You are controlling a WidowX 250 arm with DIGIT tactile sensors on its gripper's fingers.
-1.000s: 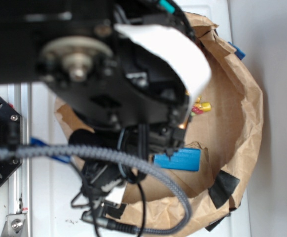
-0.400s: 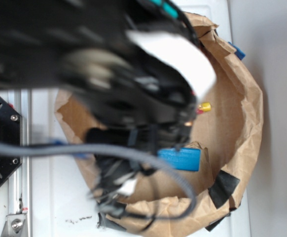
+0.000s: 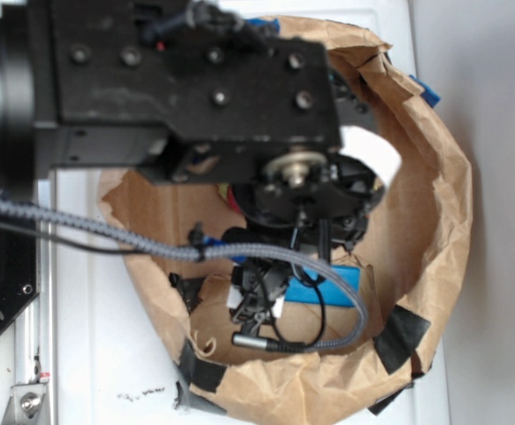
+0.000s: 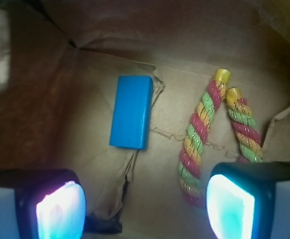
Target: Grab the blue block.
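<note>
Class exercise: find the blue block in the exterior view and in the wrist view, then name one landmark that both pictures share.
Exterior: the blue block lies low and right of centre, partly hidden behind the arm and cable.
Wrist: upper left of centre, lying flat, ahead of the open gripper.
Shared landmark: the brown paper lining under and around it.

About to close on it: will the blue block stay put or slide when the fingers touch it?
The blue block looks rigid and flat-sided, so it probably won't roll or flex. It lies flat on creased brown paper, which may let it skid. The gripper is open with nothing between its fingers.
</note>
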